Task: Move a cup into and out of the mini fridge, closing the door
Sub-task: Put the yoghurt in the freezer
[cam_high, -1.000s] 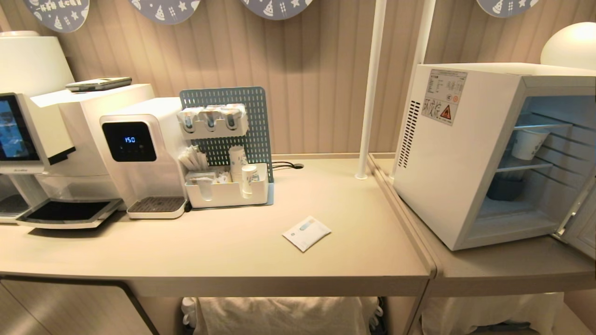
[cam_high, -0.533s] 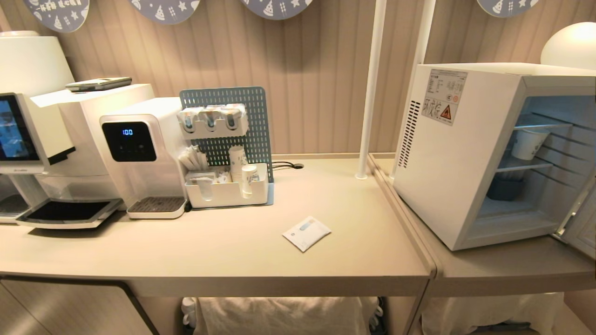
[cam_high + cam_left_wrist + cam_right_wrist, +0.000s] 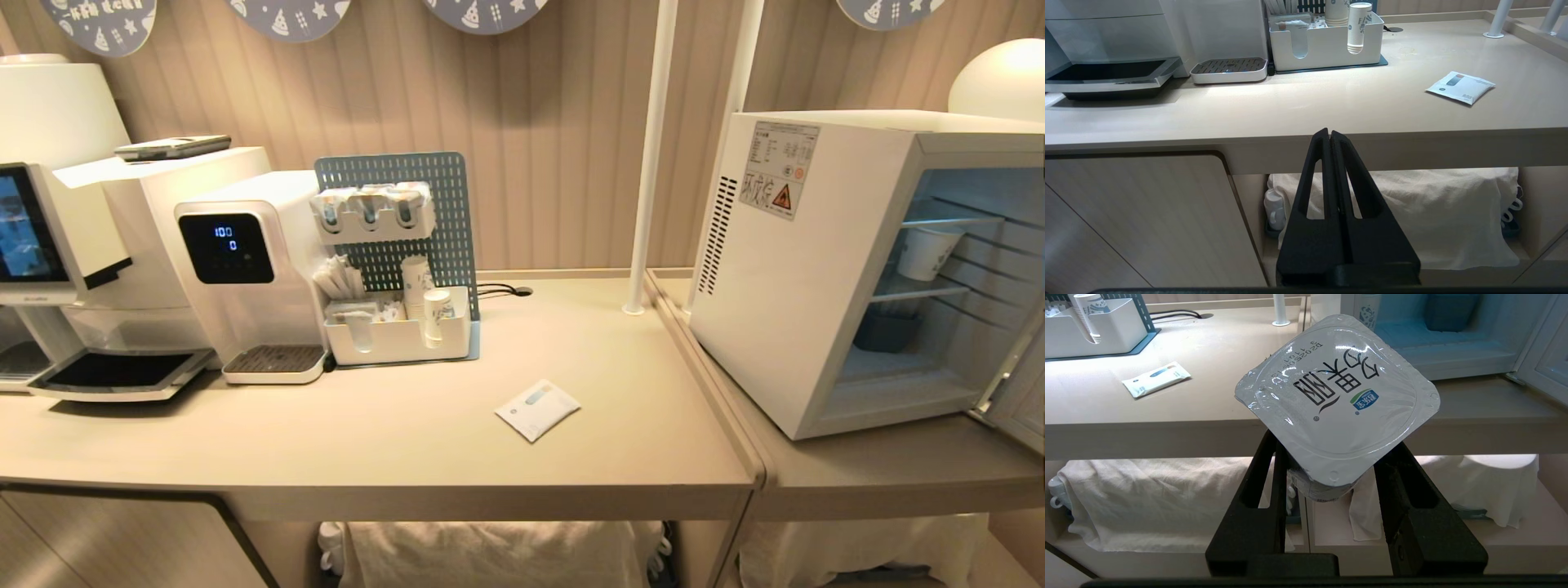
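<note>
Right claw [image 3: 1327, 473] pinching cup [image 3: 1337, 400] | left claw [image 3: 1329, 136] pressed together | mini fridge [image 3: 824, 269] open

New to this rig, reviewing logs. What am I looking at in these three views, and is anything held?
It is a wheeled robot with two arms. The head view looks down on a beige counter with a white flat sachet, a white organiser tray of paper cups and a white boxy mini fridge, its door open. Neither arm shows there. The other two views sit on the wrists. The black left gripper is shut and empty. The black right gripper is shut on a small squat yogurt cup with a squarish white foil lid, facing the fridge.
</note>
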`<state>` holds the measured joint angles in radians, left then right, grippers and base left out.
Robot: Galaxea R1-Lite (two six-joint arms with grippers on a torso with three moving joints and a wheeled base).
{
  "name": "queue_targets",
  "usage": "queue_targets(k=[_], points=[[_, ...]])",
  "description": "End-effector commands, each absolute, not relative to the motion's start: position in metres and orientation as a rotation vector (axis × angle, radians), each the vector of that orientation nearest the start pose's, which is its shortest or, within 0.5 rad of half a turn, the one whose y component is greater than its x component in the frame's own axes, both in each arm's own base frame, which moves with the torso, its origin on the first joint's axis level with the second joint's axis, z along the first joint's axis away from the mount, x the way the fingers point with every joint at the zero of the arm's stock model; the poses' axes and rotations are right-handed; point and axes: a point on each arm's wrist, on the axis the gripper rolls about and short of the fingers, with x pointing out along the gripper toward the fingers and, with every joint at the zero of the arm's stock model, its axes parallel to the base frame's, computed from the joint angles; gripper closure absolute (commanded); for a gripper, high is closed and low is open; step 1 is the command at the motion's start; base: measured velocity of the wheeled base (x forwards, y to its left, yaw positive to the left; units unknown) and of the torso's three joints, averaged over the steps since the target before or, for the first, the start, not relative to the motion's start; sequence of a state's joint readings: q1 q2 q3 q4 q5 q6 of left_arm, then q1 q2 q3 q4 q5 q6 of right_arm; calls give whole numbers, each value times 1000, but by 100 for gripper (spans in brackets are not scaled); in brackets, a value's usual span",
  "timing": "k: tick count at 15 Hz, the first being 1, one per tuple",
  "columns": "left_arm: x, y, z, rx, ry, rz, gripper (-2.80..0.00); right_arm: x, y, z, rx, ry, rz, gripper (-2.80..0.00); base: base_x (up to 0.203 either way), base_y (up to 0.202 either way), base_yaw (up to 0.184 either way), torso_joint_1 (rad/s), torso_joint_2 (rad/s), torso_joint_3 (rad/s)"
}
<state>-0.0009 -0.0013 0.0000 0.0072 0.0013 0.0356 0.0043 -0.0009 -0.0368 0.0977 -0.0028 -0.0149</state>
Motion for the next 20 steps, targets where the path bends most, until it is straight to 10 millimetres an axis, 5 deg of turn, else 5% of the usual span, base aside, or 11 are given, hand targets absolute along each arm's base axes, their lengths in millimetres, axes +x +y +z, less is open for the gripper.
queue_targets(k=[1, 6, 20], points=[[-23, 0, 75, 35, 8, 0, 0, -26, 0, 76, -16, 63, 3, 0, 0, 0, 0, 0, 0, 0], [-23, 0, 75, 35, 9, 0, 0, -26, 0, 76, -16, 63, 2, 0, 0, -49, -1, 3, 0, 1], [-23, 0, 75, 37, 9, 1, 0, -26, 0, 76, -16, 63, 3, 0, 0, -194, 0, 2, 1, 3]])
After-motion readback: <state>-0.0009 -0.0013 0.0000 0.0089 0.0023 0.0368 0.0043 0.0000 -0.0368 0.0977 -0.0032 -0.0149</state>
